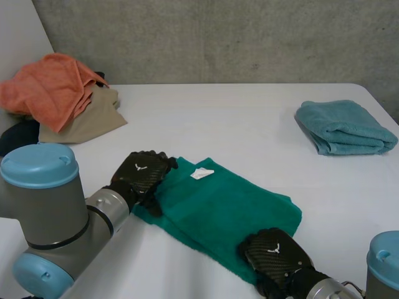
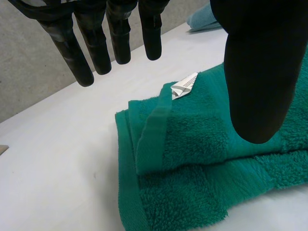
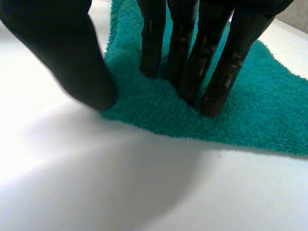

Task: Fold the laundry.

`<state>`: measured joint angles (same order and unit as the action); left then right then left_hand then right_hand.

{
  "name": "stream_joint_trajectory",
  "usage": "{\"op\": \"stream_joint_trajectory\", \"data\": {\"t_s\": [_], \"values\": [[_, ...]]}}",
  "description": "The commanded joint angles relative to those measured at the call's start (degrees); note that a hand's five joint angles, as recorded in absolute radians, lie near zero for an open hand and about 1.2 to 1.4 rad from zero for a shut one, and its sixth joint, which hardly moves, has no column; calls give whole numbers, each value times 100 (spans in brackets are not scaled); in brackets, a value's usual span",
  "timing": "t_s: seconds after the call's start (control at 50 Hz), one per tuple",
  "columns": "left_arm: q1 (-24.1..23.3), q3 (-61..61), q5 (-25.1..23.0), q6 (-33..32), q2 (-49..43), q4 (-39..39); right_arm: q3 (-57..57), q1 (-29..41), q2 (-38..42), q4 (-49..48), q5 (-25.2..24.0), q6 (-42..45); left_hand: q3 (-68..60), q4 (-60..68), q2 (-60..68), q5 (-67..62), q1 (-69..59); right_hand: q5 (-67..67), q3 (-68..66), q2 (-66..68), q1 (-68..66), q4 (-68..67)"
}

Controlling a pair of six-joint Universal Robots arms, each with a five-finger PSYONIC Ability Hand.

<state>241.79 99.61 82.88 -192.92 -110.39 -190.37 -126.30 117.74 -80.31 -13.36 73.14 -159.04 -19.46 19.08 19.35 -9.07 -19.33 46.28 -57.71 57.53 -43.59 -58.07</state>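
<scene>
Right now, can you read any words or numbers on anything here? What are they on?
On the white tag sewn to the green towel: faint lines of print, too small to read.
On the back of the left hand: a small white mark, not letters I can read.
On the back of the right hand: the same kind of small white mark, not readable either.
There are no readable words or numbers here.

Thick green terry-cloth towel (image 3: 269, 110), rough looped pile under fingertips (image 3: 211, 103) of the right hand (image 3: 192, 38), flat woven hem band near thumb of the left hand (image 2: 260, 72), smooth matt white table (image 3: 144, 192)
</scene>
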Motion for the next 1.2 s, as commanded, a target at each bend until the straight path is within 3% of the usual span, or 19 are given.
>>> {"op": "stream_joint_trajectory", "data": {"t_s": [0.02, 0.18, 0.3, 0.36, 0.46, 0.54, 0.64, 0.76, 0.88, 0.92, 0.94, 0.98, 1.0, 1.06, 1.2], "values": [[0, 24, 0, 0, 44, 0, 9, -76, 6, -158, 95, 110, -34, 73, 45, -74, -48, 2372, -2229, 2247, -3641, -2193], [9, 41, 0, 9, 114, 0, 44, -541, -486, -97, 156, 680, -17, 56, 28, -57, -31, 2372, -2229, 2247, -3641, -2193], [0, 41, 0, 9, 150, 0, 158, -1789, -706, 18, 139, 2156, 33, 5, -22, -6, 20, 2372, -2229, 2247, -3641, -2193], [0, 41, 0, 9, 150, 0, 316, -2131, -715, 114, 148, 2945, 33, 5, -22, -6, 20, 2372, -2229, 2247, -3641, -2193], [0, 68, 0, 9, 176, 0, 677, -2212, -706, 106, 139, 3511, 33, 5, -22, -6, 20, 2372, -2229, 2247, -3641, -2193], [0, 68, 9, 9, 194, 0, 1107, -1879, -680, 79, 51, 3529, 33, 5, -22, -6, 20, 2372, -2229, 2247, -3641, -2193], [9, 76, 9, 17, 220, 0, 1758, -754, -329, 27, -142, 3555, 33, 5, -22, -6, 20, 2372, -2229, 2247, -3641, -2193], [17, 94, 18, 18, 290, 0, 1978, 589, 339, 44, -852, 3617, 33, 5, -22, -6, 20, 2372, -2229, 2247, -3641, -2193], [17, 112, 26, 26, 378, 0, 1881, 935, 779, 70, -1434, 3713, 50, -11, -39, 11, 37, 2372, -2229, 2247, -3641, -2193], [17, 103, 27, 26, 396, 0, 1934, 926, 858, 114, -1417, 3714, 133, -95, -122, 94, 120, 2372, -2229, 2247, -3641, -2193], [17, 94, 27, 26, 396, 0, 1951, 926, 850, 132, -1399, 3670, 184, -145, -173, 145, 171, 1695, -1552, 1570, -2964, -1516], [9, 50, 27, 35, 404, 0, 1960, 926, 832, 167, -1355, 3600, 235, -196, -224, 196, 222, -1424, 1567, -1549, 155, 1603], [9, 33, 27, 35, 413, 9, 1960, 926, 824, 159, -1294, 3504, 235, -196, -224, 196, 222, -4471, 4614, -4596, 3203, 4650], [-18, -46, 44, 96, 422, -9, 1996, 847, 649, 167, -1259, 3091, 335, -297, -324, 296, 322, -4628, 4771, -4753, 3359, 4807], [-255, -468, 175, 992, 457, -9, 2066, -242, -398, 150, -1285, 210, 302, -264, -291, 263, 289, -4628, 4771, -4753, 3359, 4807]]}}
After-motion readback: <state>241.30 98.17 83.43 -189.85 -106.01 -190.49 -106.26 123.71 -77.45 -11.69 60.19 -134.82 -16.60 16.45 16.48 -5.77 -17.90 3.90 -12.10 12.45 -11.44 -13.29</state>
